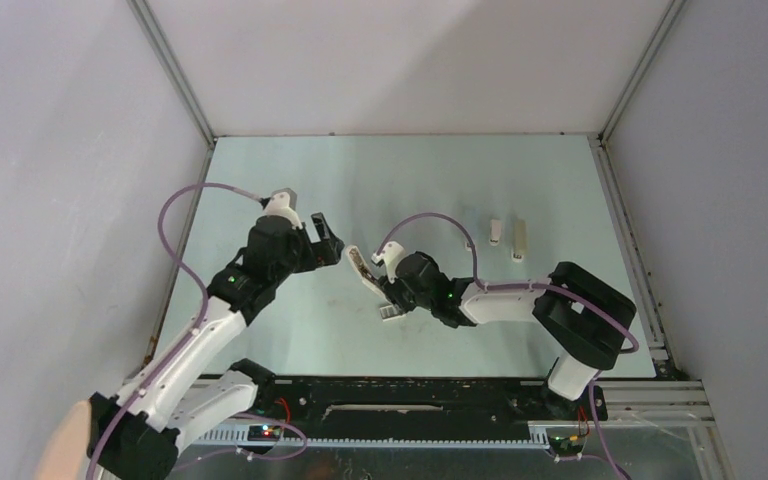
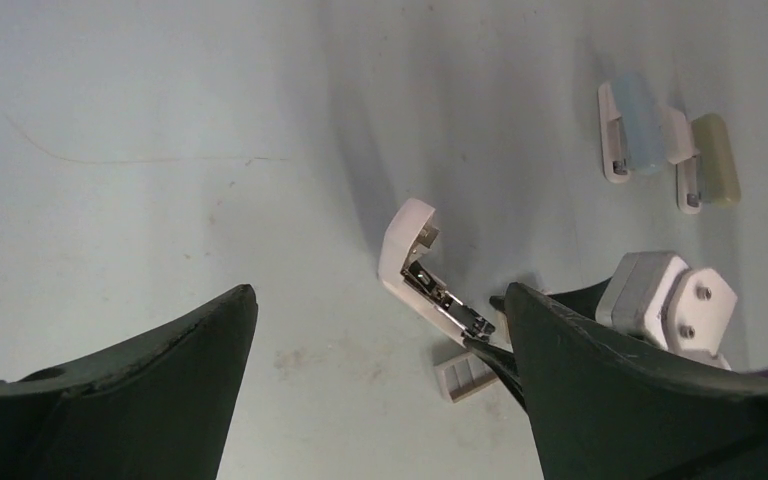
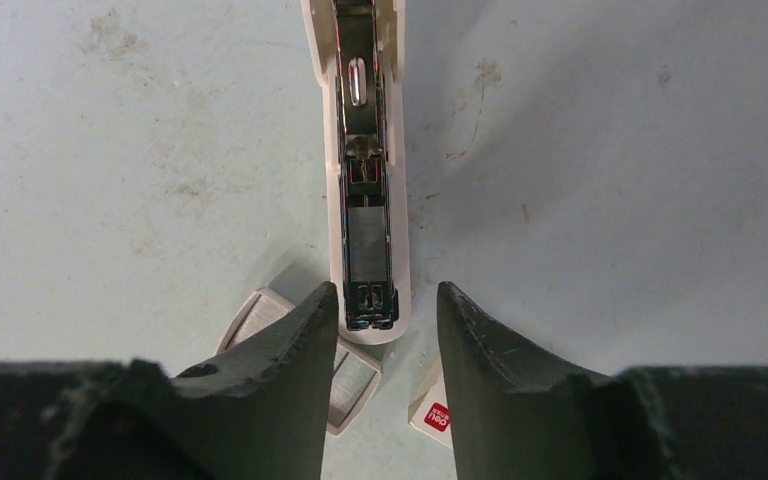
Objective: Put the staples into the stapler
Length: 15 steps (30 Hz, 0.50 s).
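Note:
The white stapler lies hinged open mid-table, its metal magazine facing up. The staples are grey strips in a small white cardboard tray, right beside the stapler's near end. My right gripper is open. Its fingertips stand either side of the stapler's near end, and its left finger hides part of the tray. My left gripper is wide open and empty, hovering left of the stapler; the tray shows beyond it. In the top view the left gripper and right gripper flank the stapler.
A white box sleeve with a red mark lies just right of the tray. Two more small staplers, one blue and one green, lie at the back right. Walls enclose the table on three sides.

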Motion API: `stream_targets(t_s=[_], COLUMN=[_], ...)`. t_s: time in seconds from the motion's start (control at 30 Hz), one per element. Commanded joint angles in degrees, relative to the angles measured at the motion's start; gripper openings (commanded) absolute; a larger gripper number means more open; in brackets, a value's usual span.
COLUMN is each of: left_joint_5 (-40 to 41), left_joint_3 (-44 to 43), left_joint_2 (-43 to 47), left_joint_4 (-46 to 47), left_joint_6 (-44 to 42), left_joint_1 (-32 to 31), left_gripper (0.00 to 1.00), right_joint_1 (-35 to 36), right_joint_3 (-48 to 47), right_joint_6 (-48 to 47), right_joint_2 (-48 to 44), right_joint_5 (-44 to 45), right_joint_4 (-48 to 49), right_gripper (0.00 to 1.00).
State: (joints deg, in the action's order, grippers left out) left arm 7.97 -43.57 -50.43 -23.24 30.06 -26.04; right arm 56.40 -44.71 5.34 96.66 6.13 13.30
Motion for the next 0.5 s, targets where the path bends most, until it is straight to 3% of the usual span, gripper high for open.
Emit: stream_targets(t_s=[0.0,0.27,0.47], left_joint_5=[-6.97,-13.33,-17.18], left_joint_3=[1.16,2.59,4.15], left_joint_2=[-3.75,-11.51,-16.14], left_joint_4=[7.96,15.66,21.92], left_joint_6=[5.44,9.9,13.01], left_joint_1=[2.14,4.16,4.98], left_gripper=[0.96,0.91,0.78], right_joint_1=[0.28,0.28,0.42], right_joint_3=[0.98,2.6,2.68], right_joint_6=[-0.94,-1.04,-1.69], right_joint_2=[0.41,0.66,1.6], right_joint_5=[0.0,0.18,1.11], right_joint_4=[5.09,7.45,7.96], right_gripper=[0.41,0.16,0.09])
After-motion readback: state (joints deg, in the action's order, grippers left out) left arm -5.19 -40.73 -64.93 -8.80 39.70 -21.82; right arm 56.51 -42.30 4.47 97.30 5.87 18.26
